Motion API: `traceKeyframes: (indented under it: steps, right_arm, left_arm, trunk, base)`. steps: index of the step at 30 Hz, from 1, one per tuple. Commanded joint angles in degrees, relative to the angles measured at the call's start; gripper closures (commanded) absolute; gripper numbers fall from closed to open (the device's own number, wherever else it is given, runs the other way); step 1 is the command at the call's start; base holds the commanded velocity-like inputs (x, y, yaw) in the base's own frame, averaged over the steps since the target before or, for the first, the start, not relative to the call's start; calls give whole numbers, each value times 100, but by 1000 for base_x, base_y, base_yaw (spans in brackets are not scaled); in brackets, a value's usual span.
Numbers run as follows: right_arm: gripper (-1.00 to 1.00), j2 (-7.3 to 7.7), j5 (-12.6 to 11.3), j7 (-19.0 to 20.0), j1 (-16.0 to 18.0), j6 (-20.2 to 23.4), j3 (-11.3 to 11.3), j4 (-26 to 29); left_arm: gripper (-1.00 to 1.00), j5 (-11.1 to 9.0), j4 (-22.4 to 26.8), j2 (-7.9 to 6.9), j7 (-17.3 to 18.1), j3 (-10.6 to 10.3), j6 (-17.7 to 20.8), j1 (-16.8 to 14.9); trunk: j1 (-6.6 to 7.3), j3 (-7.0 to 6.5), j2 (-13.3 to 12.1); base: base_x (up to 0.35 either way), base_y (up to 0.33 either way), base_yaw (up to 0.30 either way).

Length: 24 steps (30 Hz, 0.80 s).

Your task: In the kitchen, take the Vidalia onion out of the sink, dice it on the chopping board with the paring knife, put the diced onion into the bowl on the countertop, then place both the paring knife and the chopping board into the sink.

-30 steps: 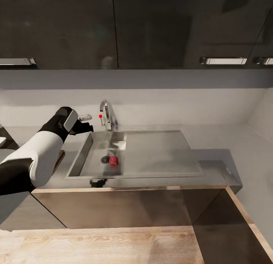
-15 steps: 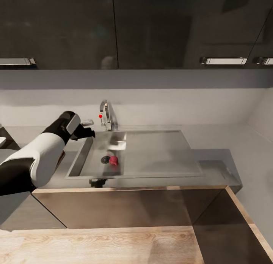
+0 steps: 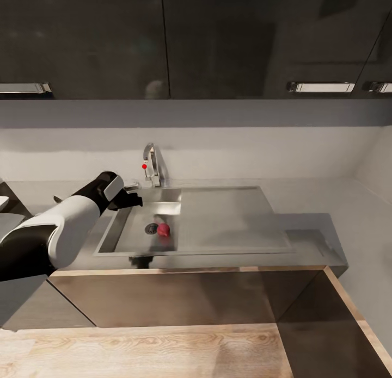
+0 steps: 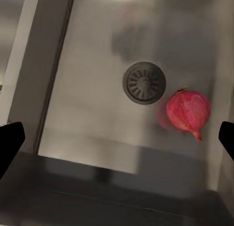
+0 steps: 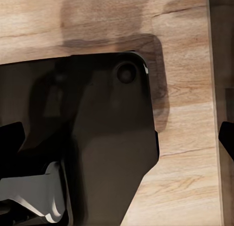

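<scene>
The step in hand is the first one: fetching the Vidalia onion (image 3: 163,229) out of the sink (image 3: 218,246). The onion lies on the basin floor just beside the round drain (image 3: 152,228), on the side toward the drainboard (image 3: 228,217), apart from the basin walls. In the left wrist view the same pinkish-red bulb (image 4: 188,111) sits next to the drain (image 4: 144,82), its small stem tip pointing away from it.

The left gripper (image 3: 130,196) hangs over the basin's far left corner, near the chrome tap (image 3: 152,168), above the rim and not yet down in the basin. Its fingers (image 4: 9,143) are spread wide: the dark tips show at opposite edges of the left wrist view with the onion and the drain on the steel floor between them. The onion lies off to one side of that gap, close to one fingertip, not centred.

The right gripper (image 5: 117,143) looks down at light wood floor and the robot's own dark base; its fingertips show at the two edges of its wrist view, so they too stand apart and empty.

The next move probably calls for shifting the left gripper toward the onion until it sits midway between the fingers, then lowering into the basin and closing gently, since a round bulb on smooth steel could roll away from a lopsided pinch.
</scene>
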State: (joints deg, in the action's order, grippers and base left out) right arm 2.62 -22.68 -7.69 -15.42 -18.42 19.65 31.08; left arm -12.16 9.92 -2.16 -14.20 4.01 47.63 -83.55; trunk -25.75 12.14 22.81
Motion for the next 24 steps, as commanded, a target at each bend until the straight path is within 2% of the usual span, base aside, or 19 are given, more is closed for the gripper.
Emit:
traceKeyframes:
  steps: [1,13,16,18,22,24]
  right_arm:
    - [-100,6,-45,-48,2,-13,48,12]
    - [-100,2,-47,-48,3,-13,48,12]
    - [-100,2,-47,-48,3,-13,48,12]
    - [-100,-2,-45,-48,3,-13,48,12]
    - [-100,-6,-44,-48,4,-13,48,11]
    - [-100,-7,-44,-48,4,-13,48,11]
  left_arm:
    - [-100,-50,-46,21,-58,39,-31,-3]
    - [-100,-44,-132,153,-56,32,-116,-3]
    - [-100,-39,-126,248,-61,24,-115,-3]
    - [-100,-35,-115,302,-63,-34,-114,-3]
    - [-100,-33,-98,354,-65,-447,-110,-3]
    - [-100,-32,-97,357,-65,-535,-108,-3]
  trunk:
    - [-4,10,11]
    - [-4,10,11]
    - [-4,10,11]
    - [-4,10,11]
    - [-4,10,11]
    - [-4,10,11]
  base:
    - [0,0,0]
    - [37,-24,0]
    - [52,-35,0]
    - [21,-14,0]
    - [7,-4,0]
    - [2,-2,0]
